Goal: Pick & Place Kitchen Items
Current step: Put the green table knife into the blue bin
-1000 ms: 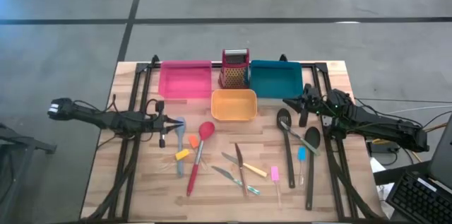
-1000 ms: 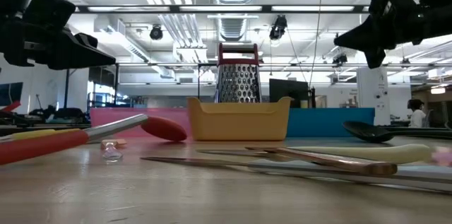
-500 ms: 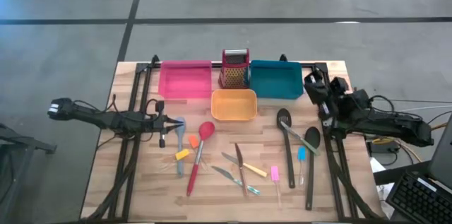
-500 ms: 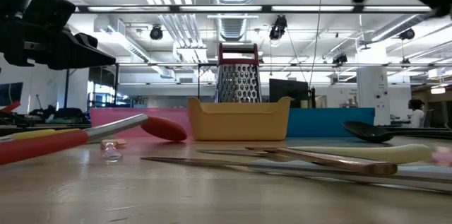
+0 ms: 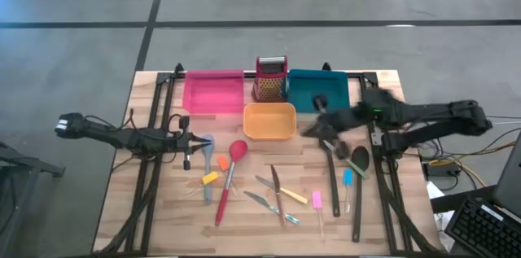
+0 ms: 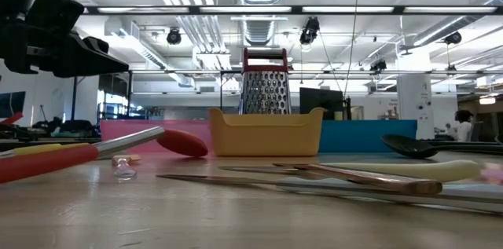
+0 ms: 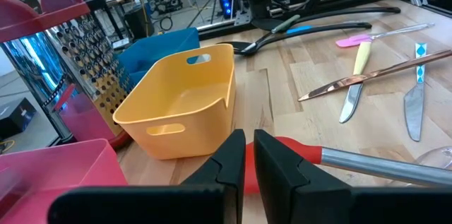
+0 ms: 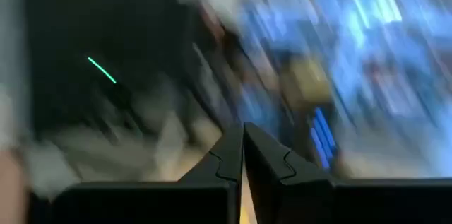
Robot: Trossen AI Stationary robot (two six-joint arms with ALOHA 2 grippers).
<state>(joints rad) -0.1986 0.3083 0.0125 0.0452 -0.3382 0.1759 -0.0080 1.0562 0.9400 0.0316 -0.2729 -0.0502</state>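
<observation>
Both arms are up off the wood and both are empty-handed. The left gripper (image 5: pixel 189 141) hangs over the left part of the table (image 5: pixel 163 209), fingers pinched together on nothing, looking out across the red spatula (image 5: pixel 230 172) toward the yellow bin (image 5: pixel 269 121). The right gripper (image 5: pixel 319 124) sits blurred above the black spoons (image 5: pixel 332 160), just in front of the teal tray (image 5: pixel 317 92); its own camera shows the two fingers closed tight with nothing between them.

The utensils lie loose on the bare wood in front of the bins. The red spatula stretches from beside the yellow bin toward the near edge, its steel handle (image 7: pixel 381 166) shining in the left wrist view. A short yellow piece (image 5: pixel 210 178) and an orange one (image 5: pixel 222 163) lie just beside it. The knives (image 5: pixel 273 193) sit mid-table, crossing one another, and a pink piece (image 5: pixel 316 201) rests near the black spoons.

By my reckoning none of this is heavy. The spatula looks stiff along the handle and soft at the head, so the handle near its middle is the spot, though polished steel could slip. The knives are thin, flat and hard against the wood, so they are likely to skate; going across the handle seems best. The black spoons look light and rigid, and mid-handle should balance them.
</observation>
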